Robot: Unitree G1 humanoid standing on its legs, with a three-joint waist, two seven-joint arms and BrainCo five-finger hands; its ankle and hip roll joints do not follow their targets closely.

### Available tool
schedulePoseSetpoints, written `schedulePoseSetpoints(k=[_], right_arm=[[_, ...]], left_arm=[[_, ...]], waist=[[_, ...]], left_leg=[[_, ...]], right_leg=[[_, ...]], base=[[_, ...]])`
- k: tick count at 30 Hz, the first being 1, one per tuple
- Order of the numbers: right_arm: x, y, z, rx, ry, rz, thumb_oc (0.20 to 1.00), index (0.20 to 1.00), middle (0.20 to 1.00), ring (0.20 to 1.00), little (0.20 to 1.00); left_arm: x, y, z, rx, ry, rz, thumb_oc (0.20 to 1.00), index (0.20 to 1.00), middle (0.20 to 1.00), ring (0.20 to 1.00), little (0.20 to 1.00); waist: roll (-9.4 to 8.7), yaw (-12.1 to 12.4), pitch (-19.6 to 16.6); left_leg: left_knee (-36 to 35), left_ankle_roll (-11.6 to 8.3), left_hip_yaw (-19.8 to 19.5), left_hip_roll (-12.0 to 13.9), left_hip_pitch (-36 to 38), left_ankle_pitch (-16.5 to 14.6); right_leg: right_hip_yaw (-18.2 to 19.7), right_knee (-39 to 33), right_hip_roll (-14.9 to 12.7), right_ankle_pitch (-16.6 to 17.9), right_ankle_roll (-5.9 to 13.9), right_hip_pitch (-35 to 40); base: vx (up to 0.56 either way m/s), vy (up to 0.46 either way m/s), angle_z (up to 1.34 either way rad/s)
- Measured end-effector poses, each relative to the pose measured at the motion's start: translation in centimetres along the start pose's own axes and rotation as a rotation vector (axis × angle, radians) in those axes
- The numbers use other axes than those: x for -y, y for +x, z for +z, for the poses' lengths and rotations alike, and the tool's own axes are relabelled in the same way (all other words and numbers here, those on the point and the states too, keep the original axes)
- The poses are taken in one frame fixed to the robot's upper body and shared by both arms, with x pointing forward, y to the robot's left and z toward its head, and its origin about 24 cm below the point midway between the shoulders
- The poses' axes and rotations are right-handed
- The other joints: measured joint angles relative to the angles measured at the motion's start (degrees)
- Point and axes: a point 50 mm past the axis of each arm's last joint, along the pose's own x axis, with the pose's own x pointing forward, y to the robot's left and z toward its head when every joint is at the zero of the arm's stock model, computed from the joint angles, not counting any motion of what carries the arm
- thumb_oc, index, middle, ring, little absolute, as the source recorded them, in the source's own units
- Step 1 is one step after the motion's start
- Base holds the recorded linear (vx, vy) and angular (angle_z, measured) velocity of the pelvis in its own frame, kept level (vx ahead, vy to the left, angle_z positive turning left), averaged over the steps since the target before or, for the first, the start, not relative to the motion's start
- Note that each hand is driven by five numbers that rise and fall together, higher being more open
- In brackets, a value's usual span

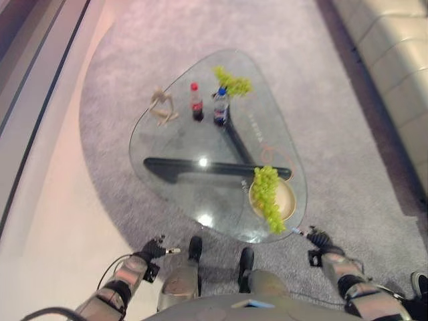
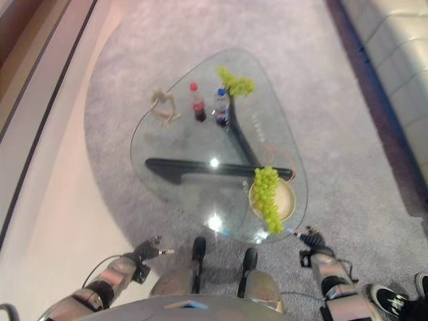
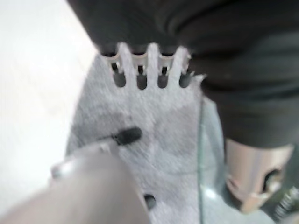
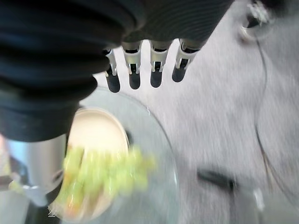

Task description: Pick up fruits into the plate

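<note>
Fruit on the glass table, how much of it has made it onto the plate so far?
Done: one bunch of green grapes lies across the plate. In hand: nothing; the left hand and right hand hang open by the glass table. Left: the second grape bunch at the far edge.

Left hand (image 1: 155, 251) and right hand (image 1: 317, 237) hang low at either side, arms bent, fingers (image 4: 134, 78) straight and relaxed, holding nothing.

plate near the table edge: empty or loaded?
Loaded. A bunch of green grapes lies across the plate, its lower end trailing over the near rim. A second grape bunch sits on the table's far side.
</note>
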Motion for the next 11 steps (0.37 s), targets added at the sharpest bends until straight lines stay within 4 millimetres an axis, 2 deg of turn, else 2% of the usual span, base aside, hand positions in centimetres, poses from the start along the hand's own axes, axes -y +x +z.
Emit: schedulePoseSetpoints(k=[3,6,11], right_arm=[[-1.6,-0.8,-3.6,-0.105,0.036,0.082,1.000,1.000,1.000,1.000,1.000],[-2.6,-1.7,-6.5,-0.196,0.055,0.145,1.000,1.000,1.000,1.000,1.000],[-2.5,-2.3,-8.2,-0.266,0.062,0.175,1.000,1.000,1.000,1.000,1.000]], left_arm=[[1.6,0.0,-1.3,-0.038,-0.083,-0.057,1.000,1.000,1.000,1.000,1.000],[2.1,-0.5,-3.4,-0.102,-0.146,-0.078,1.000,1.000,1.000,1.000,1.000],[2.7,-1.1,-5.8,-0.203,-0.195,-0.090,1.000,1.000,1.000,1.000,1.000]], waist=[[0.15,-0.46,-2.06],[0.63,-1.62,-5.39],[1.36,-3.24,-6.65]], left_leg=[[-0.03,0.32,0.81,0.02,2.06,-0.98],[-0.22,0.52,1.84,-0.11,3.47,-1.80],[-0.33,0.98,3.10,-0.11,5.59,-2.54]], right_leg=[[0.86,-1.15,0.03,0.05,-0.06,2.18],[1.73,-1.79,-0.08,0.04,-0.06,3.45],[3.23,-2.27,-0.11,0.03,-0.07,5.10]], base=[[0.13,0.053,-0.13],[0.09,0.066,-0.17],[0.07,0.054,-0.14]])
